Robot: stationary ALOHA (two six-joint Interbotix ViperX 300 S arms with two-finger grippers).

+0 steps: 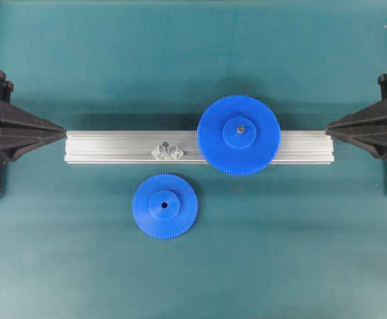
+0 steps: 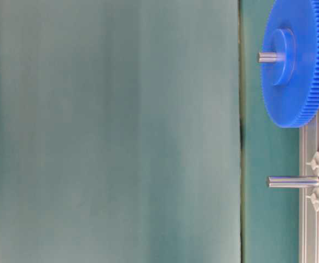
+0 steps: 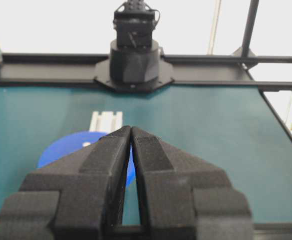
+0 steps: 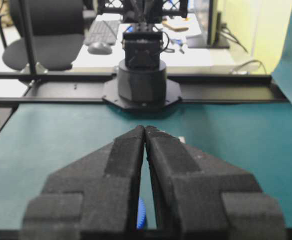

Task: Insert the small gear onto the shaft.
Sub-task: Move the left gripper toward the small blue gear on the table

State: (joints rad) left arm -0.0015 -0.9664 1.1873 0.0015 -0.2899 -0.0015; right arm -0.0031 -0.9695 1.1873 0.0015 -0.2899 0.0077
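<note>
Left gripper (image 3: 130, 131) and right gripper (image 4: 144, 129) fingers pressed together, empty, parked at table's side edges. Small gear (image 1: 164, 206) lies flat near table centre, just beside the rail (image 1: 113, 146) carrying the shaft (image 1: 167, 144). Risks: thin disc slipping on pickup; bore misaligned, jamming; teeth clashing with big gear (image 1: 239, 135).

My overhead camera looks straight down on the teal bench (image 1: 80, 252), taking in the aluminium rail (image 1: 113, 146) from end to end. The table-level view is turned on its side and sits close to the rail (image 2: 312, 219), sharing the shaft (image 2: 290, 182) and the wide gear (image 2: 299, 60) with the overhead one. My left wrist camera looks along my left gripper (image 3: 130, 131) toward the far arm base (image 3: 134, 55); the right wrist camera mirrors it over my right gripper (image 4: 144, 130).
</note>
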